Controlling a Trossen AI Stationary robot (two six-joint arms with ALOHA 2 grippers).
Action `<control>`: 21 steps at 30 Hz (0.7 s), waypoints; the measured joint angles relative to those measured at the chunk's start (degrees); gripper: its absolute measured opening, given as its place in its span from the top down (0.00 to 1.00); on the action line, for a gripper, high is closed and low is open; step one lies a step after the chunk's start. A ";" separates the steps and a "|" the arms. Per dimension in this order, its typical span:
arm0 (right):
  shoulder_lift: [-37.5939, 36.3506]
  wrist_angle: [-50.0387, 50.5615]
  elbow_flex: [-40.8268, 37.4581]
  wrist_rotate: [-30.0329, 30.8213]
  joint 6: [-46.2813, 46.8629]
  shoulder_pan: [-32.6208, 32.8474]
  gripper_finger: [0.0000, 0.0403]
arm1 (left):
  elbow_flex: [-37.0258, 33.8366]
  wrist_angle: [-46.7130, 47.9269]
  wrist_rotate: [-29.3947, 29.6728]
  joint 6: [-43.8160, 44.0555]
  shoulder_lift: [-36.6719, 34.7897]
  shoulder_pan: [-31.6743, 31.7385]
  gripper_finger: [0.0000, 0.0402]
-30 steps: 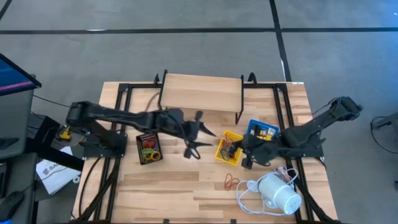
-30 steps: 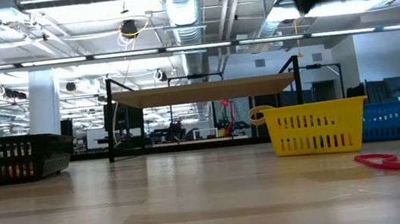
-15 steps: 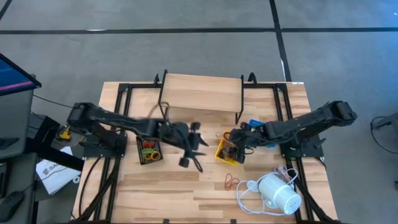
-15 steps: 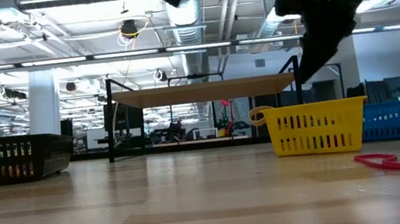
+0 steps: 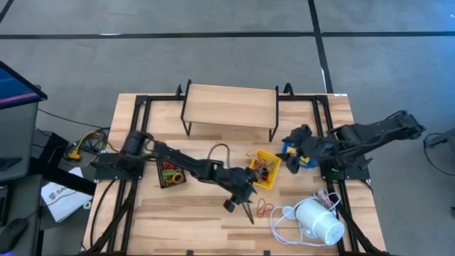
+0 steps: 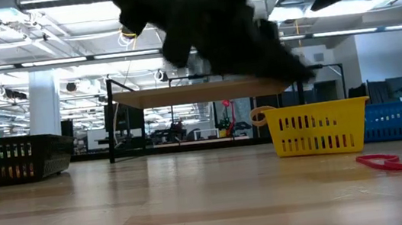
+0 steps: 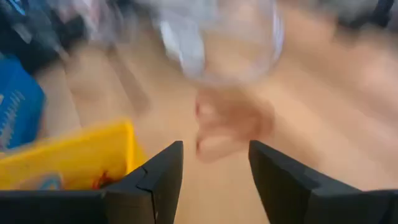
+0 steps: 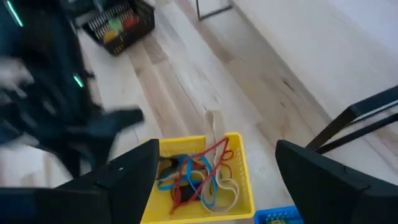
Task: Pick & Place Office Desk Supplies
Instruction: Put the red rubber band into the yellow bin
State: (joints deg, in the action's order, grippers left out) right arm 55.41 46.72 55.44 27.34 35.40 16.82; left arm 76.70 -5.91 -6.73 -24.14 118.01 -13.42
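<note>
Red rubber-band loops lie flat on the wooden table, toward its near edge, and show as a blurred reddish patch in the left wrist view. My left gripper hangs low just to their left, open, nothing between its fingers. The yellow tray holds several rubber bands; a tan band hangs over its rim. My right gripper is raised between the yellow tray and the blue tray, wide open and empty.
A black mesh tray with coloured bands stands at the centre left. A white cylindrical device with its cord lies at the near right, close to the red loops. A wooden riser shelf stands at the far side.
My left gripper has swung from the table's middle toward the near right and come down, ending beside the red loops. My right gripper has pulled back from above the yellow tray toward the right edge and risen.
</note>
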 joint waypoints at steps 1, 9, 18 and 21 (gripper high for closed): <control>-0.77 0.02 0.00 0.34 0.61 0.02 0.21 | 1.82 3.25 0.90 -1.85 1.68 -0.16 0.56; -0.70 0.48 0.00 1.01 2.14 0.89 0.21 | 16.52 18.90 5.47 -15.45 12.34 -1.55 0.57; 1.94 0.17 -0.01 0.73 2.13 1.22 0.21 | 21.06 18.28 4.19 -23.44 15.94 -1.96 0.57; 1.78 -0.68 -0.02 0.62 2.03 1.16 0.21 | 21.09 17.68 2.25 -23.93 15.99 -1.85 0.57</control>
State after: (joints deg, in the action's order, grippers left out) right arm 57.19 46.04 55.42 27.97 37.44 17.98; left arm 97.79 11.77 -4.48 -48.07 133.99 -15.27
